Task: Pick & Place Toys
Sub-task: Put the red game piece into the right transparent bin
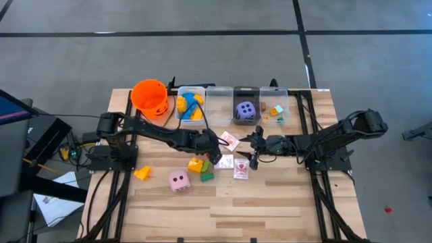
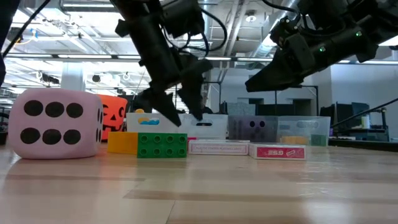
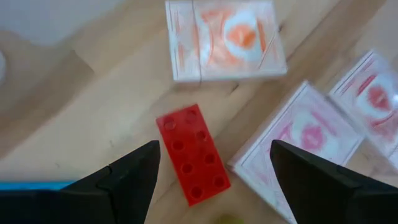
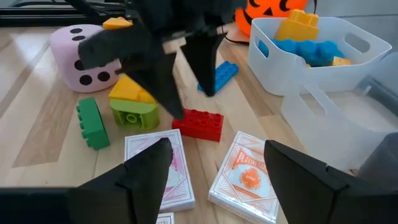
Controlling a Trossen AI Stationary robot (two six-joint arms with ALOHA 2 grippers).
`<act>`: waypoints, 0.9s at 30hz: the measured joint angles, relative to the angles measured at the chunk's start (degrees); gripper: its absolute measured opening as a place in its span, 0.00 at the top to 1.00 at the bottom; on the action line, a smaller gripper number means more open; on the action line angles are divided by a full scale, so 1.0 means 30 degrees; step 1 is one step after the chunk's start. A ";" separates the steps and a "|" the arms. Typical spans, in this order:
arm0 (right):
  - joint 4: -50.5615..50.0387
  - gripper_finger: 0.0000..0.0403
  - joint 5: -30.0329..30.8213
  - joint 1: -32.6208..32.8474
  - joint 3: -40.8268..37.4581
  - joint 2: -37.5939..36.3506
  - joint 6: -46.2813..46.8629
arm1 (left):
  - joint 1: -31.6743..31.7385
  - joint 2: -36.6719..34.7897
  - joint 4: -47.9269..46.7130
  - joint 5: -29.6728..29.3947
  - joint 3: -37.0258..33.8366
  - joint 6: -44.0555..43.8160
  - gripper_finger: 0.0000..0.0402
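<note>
At the middle of the table (image 1: 270, 202), the left tool (image 3: 214, 165) hangs over a red block (image 3: 193, 152) with its fingers apart, one on each side and neither touching it. The block lies flat on the wood, just beside three cards (image 3: 224, 38), and a green block (image 4: 90, 123) and a yellow-and-green stack (image 4: 132, 102) sit near it on the other side.

The likely trouble: the block lies slantwise between the fingers, so a closing grip may catch its corners, twist it and push it out. The cards lie so close that a finger coming down could land on a card edge and drag it along.

The right tool (image 4: 214, 162) hovers close by over the cards, fingers also apart and empty, near enough that the two arms might bump. The pink die (image 1: 179, 180) rests nearer the table's front.
</note>
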 joint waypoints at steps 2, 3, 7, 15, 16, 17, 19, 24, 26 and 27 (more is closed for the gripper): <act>-0.0031 0.37 0.0000 0.0000 0.0000 0.0000 0.0003 | 0.0000 0.0280 -0.0005 0.0417 0.0000 -0.0207 0.26; -0.0053 0.37 0.0000 0.0000 0.0000 0.0000 0.0000 | -0.0007 0.0386 -0.0021 0.0520 0.0000 -0.0470 0.26; -0.0097 0.37 0.0000 0.0000 0.0000 0.0000 0.0007 | -0.0020 0.0665 -0.0356 0.1193 0.0000 -0.1083 0.26; -0.0211 0.37 0.0000 0.0000 -0.0002 0.0000 0.0058 | -0.0284 0.0732 -0.1032 0.1338 0.0000 -0.2057 0.26; -0.0228 0.37 0.0000 0.0000 -0.0005 0.0000 0.0058 | -0.0284 0.0732 -0.1111 0.1344 0.0000 -0.2064 0.26; -0.0271 0.37 0.0002 0.0000 0.0000 0.0000 0.0066 | -0.0284 0.0732 -0.1145 0.1339 0.0000 -0.2101 0.26; -0.0306 0.37 0.0000 0.0000 -0.0004 0.0000 0.0058 | -0.0277 0.0732 -0.1175 0.1229 0.0000 -0.2440 0.26; -0.0306 0.37 0.0000 0.0000 0.0000 0.0000 0.0065 | -0.0218 0.0732 -0.1234 0.0520 0.0000 -0.2560 0.26; -0.0306 0.37 0.0006 0.0000 0.0000 0.0000 0.0066 | -0.0213 0.0732 -0.1229 0.0189 0.0000 -0.2566 0.26; -0.0306 0.37 0.0007 0.0000 -0.0006 0.0000 0.0060 | -0.0211 0.0732 -0.1231 0.0115 0.0000 -0.2566 0.26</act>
